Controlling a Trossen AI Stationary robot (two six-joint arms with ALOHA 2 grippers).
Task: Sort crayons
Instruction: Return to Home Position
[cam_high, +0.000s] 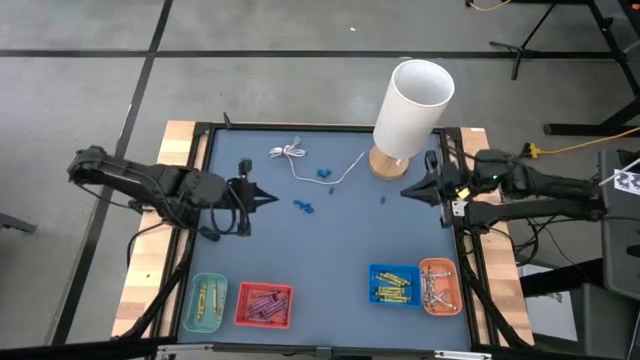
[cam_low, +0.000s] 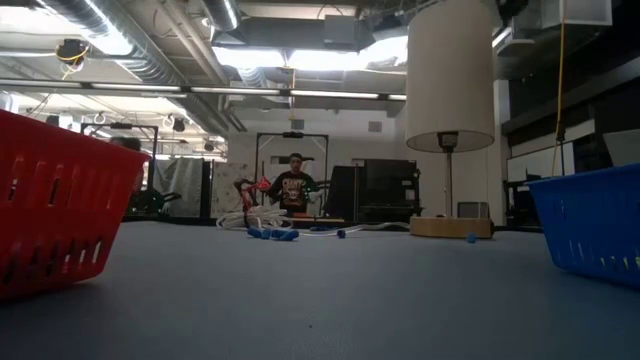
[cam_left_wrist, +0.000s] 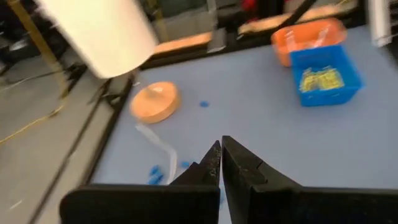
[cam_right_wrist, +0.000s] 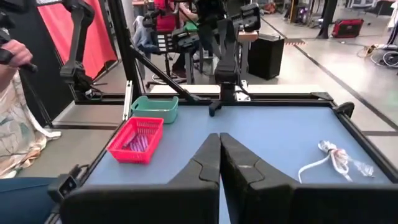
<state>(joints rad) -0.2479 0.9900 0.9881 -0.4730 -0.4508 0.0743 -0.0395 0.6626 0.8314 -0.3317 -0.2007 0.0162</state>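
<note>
My left claw (cam_high: 270, 199) hangs over the left side of the desk (cam_high: 330, 250). Its 2 fingers (cam_left_wrist: 242, 168) are pressed together with nothing between them, and the tips point inward. My right claw (cam_high: 405, 191) hangs over the right side, also closed and empty, pointing back across the desk at the left one. The 2 are well apart.

Just past my left claw's tip lie a few small blue bits (cam_high: 305, 207). More of them lie farther toward the far edge, near a thin white cable (cam_high: 290, 153) that ends in a small coil. Beside my right claw, toward the far edge, stands a lamp with a round wooden base (cam_high: 383, 163) and a tall white shade (cam_high: 413, 105).

Along the near edge sit 4 baskets in 2 pairs, and every crayon I can see lies in 1 of them:
- **Left pair:** the teal basket (cam_high: 188, 305) holds a few greenish crayons (cam_high: 204, 300). The red basket (cam_high: 264, 287) just beside it holds purple crayons (cam_high: 265, 303).
- **Right pair:** the blue basket (cam_high: 372, 284) holds yellow crayons (cam_high: 395, 289). The orange basket (cam_high: 440, 262), touching it, holds grey-white crayons (cam_high: 440, 290).

Far behind the desk, in the low view, a person (cam_low: 295, 185) is in the room.
</note>
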